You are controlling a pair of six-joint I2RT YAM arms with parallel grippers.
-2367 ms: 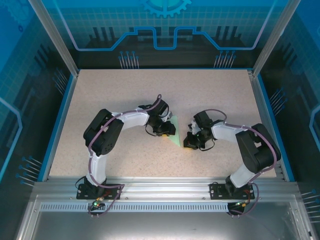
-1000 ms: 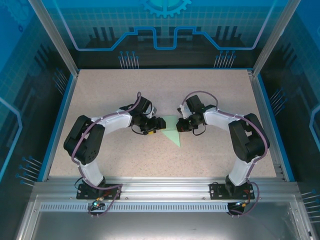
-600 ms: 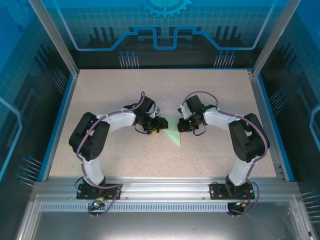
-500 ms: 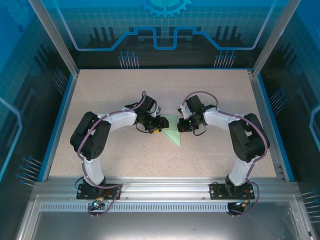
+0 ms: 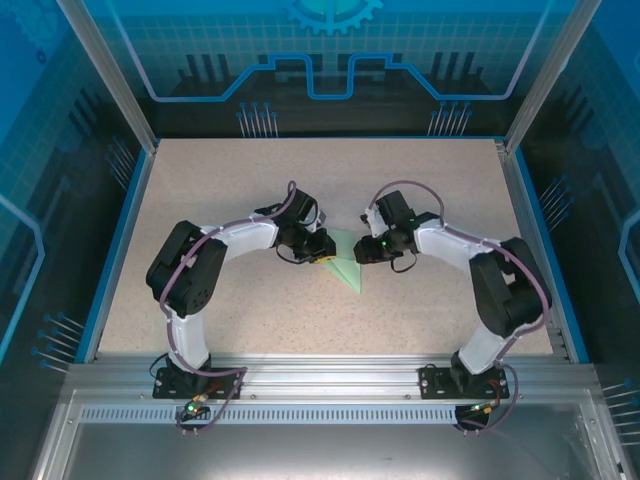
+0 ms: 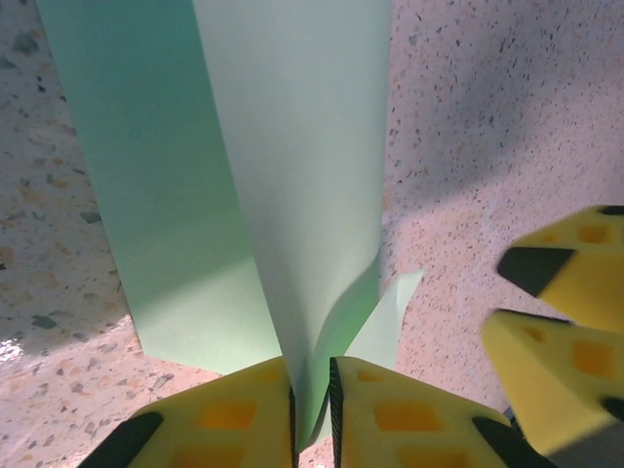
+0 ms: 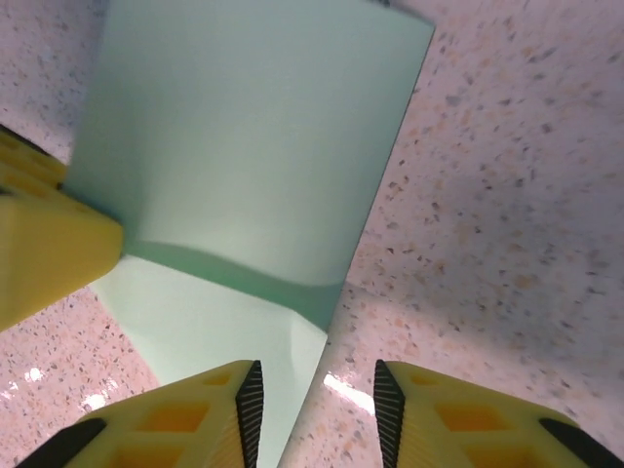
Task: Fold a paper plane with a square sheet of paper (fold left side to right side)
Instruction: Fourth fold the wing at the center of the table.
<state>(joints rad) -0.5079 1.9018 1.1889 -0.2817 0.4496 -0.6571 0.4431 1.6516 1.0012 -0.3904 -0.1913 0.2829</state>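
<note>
From above, a speckled beige tabletop carries two arms that reach in from the near edge and meet near its centre. Between them lies the pale mint-green sheet of paper, folded into a narrow wedge with its point toward the near edge. The left gripper is at the wedge's left side and the right gripper at its right side, both up against the paper. How the jaws stand cannot be made out at this distance.

From the left wrist, the left gripper has its two yellow fingers pressed together on a raised flap of the sheet of paper, with the thin green edge squeezed between the black pads. The flap rises from the flat layer beneath and curls where it enters the grip. A small corner of paper pokes out to the right. The right gripper's yellow fingers show at the right edge, just beside the paper.

From the right wrist, the right gripper has its jaws spread, with bare tabletop showing in the gap. The sheet of paper lies ahead, its upper layer lifted and casting a shadow. Its lower edge runs down beside the inner pad of the finger on the left of the picture, without being clamped. A yellow finger of the left gripper touches the paper's left side.
</note>
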